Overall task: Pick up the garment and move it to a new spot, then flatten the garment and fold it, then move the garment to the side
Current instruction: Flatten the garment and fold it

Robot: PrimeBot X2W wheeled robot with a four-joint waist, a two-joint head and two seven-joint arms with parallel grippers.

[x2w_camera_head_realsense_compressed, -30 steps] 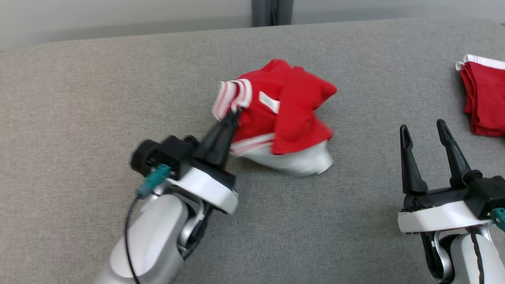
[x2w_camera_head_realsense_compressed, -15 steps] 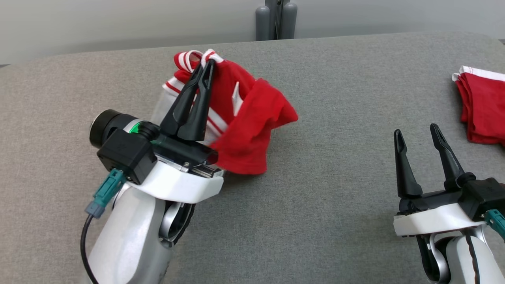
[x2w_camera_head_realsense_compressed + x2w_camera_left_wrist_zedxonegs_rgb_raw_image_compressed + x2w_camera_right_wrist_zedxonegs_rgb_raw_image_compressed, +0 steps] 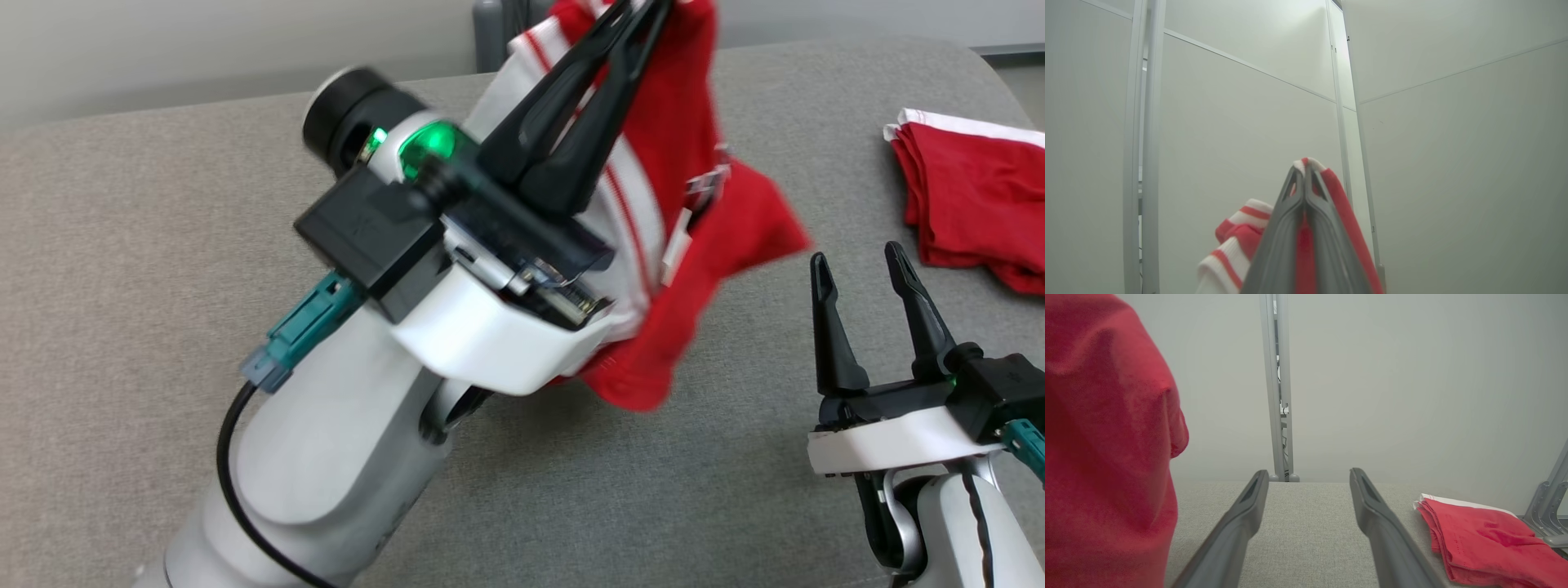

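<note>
Nearest, at the lower right, the right gripper (image 3: 856,253) is seen low over the grey counter (image 3: 122,286), its jaws wide apart and empty. To its left the left gripper (image 3: 1304,169) is raised steeply, its jaws pressed together on the white-striped edge of the red garment (image 3: 694,122), which is hung from this single pinch above the middle of the counter, near the right gripper. Farther right, a pile of folded red cloths (image 3: 971,204) is laid by the counter's edge; behind, a grey post (image 3: 1276,396) and a pale wall are found.

The grip is judged thin: only a small fold of trim is caught, so the cloth could slip out if swung quickly. The hanging corner could also be snagged on the open right gripper.

In the head view the left fingertips are cut off by the top edge, and the garment is blurred and partly hidden behind the wrist. It cannot be told what kind of garment it is, nor whether its lowest corner touches the counter.
</note>
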